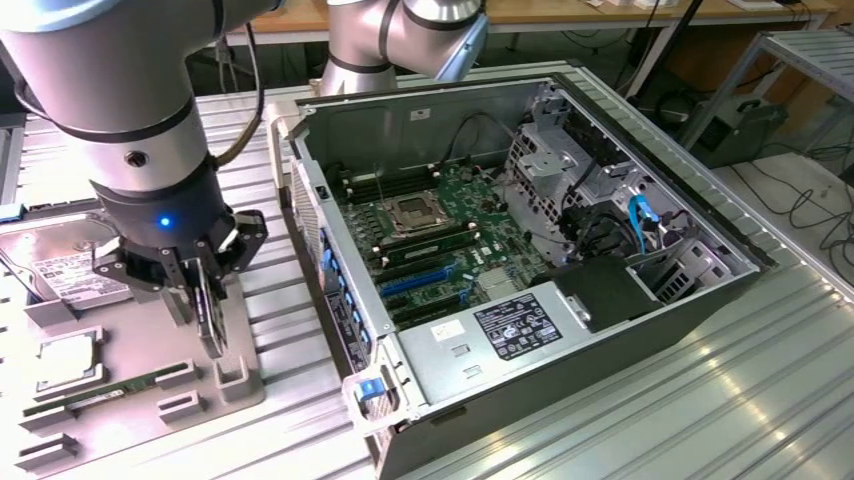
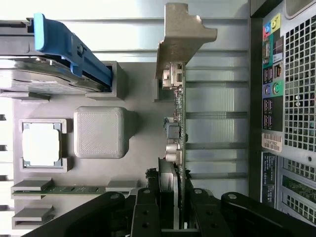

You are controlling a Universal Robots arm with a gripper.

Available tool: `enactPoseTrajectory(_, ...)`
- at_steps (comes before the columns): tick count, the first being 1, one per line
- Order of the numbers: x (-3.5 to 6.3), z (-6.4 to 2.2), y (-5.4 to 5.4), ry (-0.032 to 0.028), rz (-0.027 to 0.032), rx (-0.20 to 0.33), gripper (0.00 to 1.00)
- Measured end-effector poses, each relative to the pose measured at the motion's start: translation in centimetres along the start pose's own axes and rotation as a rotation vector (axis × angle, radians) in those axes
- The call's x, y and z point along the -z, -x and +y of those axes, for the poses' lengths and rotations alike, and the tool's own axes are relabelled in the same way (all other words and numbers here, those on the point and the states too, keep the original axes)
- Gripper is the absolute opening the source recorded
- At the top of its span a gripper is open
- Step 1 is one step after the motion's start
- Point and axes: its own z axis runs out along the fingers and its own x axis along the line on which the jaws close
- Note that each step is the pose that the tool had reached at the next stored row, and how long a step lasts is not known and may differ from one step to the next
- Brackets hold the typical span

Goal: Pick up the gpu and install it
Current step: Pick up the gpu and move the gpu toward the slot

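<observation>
Gripper (image 1: 203,285) hangs over the grey fixture tray (image 1: 254,345), which sits on the exterior view's left, just beside the open computer case (image 1: 747,250). The jaws are drawn in on the gpu (image 2: 180,123), pinching it. The card stands on edge, upright, with its metal bracket (image 2: 183,37) at the far end from the fingers (image 2: 144,213). We cannot tell whether its lower edge is clear of the tray's slot.

Nearby on the tray:
- hard drive (image 2: 44,79) with a blue rail
- processor chip (image 2: 41,144)
- memory stick (image 2: 64,189)

All lie apart from the card.

What we judge could go wrong:
- The grip is across the card's thickness, cooler and board together. If the pinch sits off the card's balance, the bracket end could sag and the card hang tilted.
- If the card is seated in the tray's holder, any sideways pull could bind it there or drag the tray.
- The bracket juts out beyond the board and could catch the case's rear wall (image 2: 291,98), which is close beside it.
- The blue expansion slots (image 1: 424,283) on the motherboard (image 1: 447,225) are narrow. A tilted or shifted card would land on the slot's rim, and pressing down then could bend the board or slip it in the grip.
- Loose cables (image 1: 638,222) inside the case could snag the arm.
</observation>
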Motion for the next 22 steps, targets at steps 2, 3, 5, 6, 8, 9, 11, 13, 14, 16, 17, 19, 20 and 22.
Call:
enactPoseTrajectory(2, 0.35, 0.01, 0.0, 0.0001, -0.0001, 0.000, 0.28)
enactPoseTrajectory(3, 0.77, 0.03, 0.0, 0.0001, -0.0001, 0.000, 0.28)
enactPoseTrajectory(5, 1.44, 0.05, 0.0, 0.0001, -0.0001, 0.000, 0.28)
enactPoseTrajectory(6, 1.75, 0.07, 0.0, 0.0002, -0.0002, 0.000, 0.28)
enactPoseTrajectory(8, 2.25, 0.08, 0.0, 0.0000, 0.0000, 0.000, 0.28)
enactPoseTrajectory(9, 2.56, 0.09, 0.0, 0.0000, 0.0000, 0.000, 0.28)
enactPoseTrajectory(11, 3.09, 0.12, 0.0, 0.0002, -0.0001, 0.000, 0.28)
enactPoseTrajectory(13, 3.64, 0.14, 0.0, 0.0001, -0.0001, 0.000, 0.28)
enactPoseTrajectory(14, 3.90, 0.15, 0.0, 0.0002, -0.0001, 0.000, 0.28)
enactPoseTrajectory(16, 4.50, 0.17, 0.0, 0.0001, -0.0001, 0.000, 0.28)
enactPoseTrajectory(17, 4.79, 0.18, 0.0, 0.0001, 0.0000, 0.000, 0.28)
enactPoseTrajectory(19, 5.67, 0.21, 0.1, 0.0002, -0.0001, 0.000, 0.28)
enactPoseTrajectory(20, 5.98, 0.22, 0.1, 0.0001, 0.0000, 0.000, 0.28)
enactPoseTrajectory(22, 6.51, 0.24, 0.1, 0.0001, -0.0001, 0.000, 0.28)
